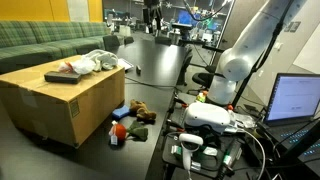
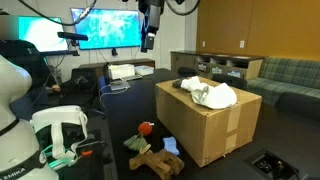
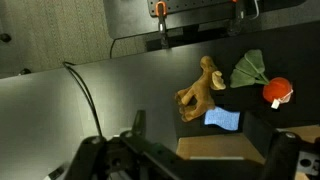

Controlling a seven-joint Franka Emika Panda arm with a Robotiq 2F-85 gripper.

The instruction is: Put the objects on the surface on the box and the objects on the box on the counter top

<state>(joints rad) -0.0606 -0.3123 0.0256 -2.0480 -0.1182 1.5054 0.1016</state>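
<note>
in an exterior view the gripper hangs high, well apart from everything. in the wrist view its fingers stand spread, with nothing between them. a brown toy, blue item, green piece and red ball lie clustered on the dark surface, just beside the box. a white cloth rests on the box top. judgement: the height allows a survey, and no swap has begun.

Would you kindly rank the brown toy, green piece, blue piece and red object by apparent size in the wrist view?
brown toy: largest
green piece: second
blue piece and red object: look about alike, so left unranked
</note>
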